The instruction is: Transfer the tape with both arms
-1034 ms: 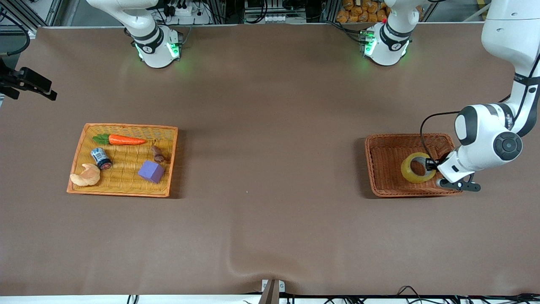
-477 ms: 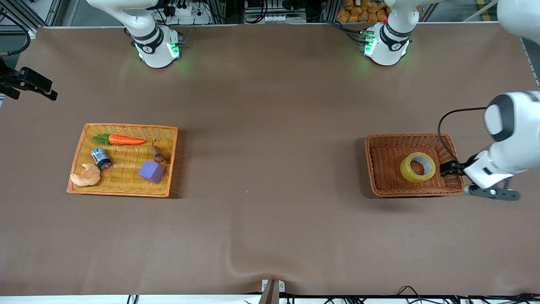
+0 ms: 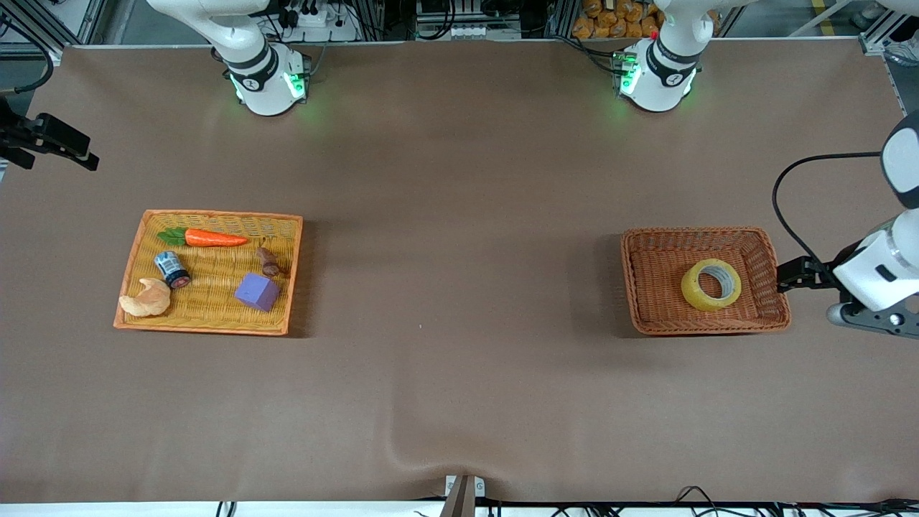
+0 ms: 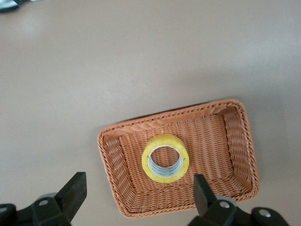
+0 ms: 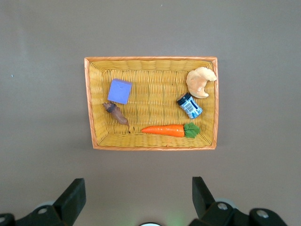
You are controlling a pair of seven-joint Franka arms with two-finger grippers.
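Yellow translucent tape (image 3: 711,285) lies flat in the brown wicker basket (image 3: 646,248) toward the left arm's end of the counter (image 3: 459,179), grey-white core showing, nothing touching it. In the left wrist view the roll (image 4: 165,157) sits near the middle of the basket floor, clear of the walls.

Left pincer (image 3: 784,278) is up in the air just beside the basket's end wall, over bare counter at the left arm's end, w/ the arm's white forearm running off the edge of the front view. Left wrist view shows its two black fingers (image 4: 73,193) spread wide apart, nothing between them; basket & tape sit in the gap below.

Right pincer (image 5: 136,200) is seen at the left edge of the front view, up in the air. Its wrist view looks straight down on the yellow wicker tray (image 5: 91,103) at the right arm's end of the counter, fingers (image 5: 70,197) wide open & empty.

Tray (image 3: 133,248) holds a carrot (image 3: 204,237), a small blue-labelled jar (image 3: 172,268), a croissant (image 3: 146,299), a purple cube (image 3: 257,291) & a small brown item (image 3: 268,261). Carrot lies farthest from the front camera; croissant & cube are nearest it.
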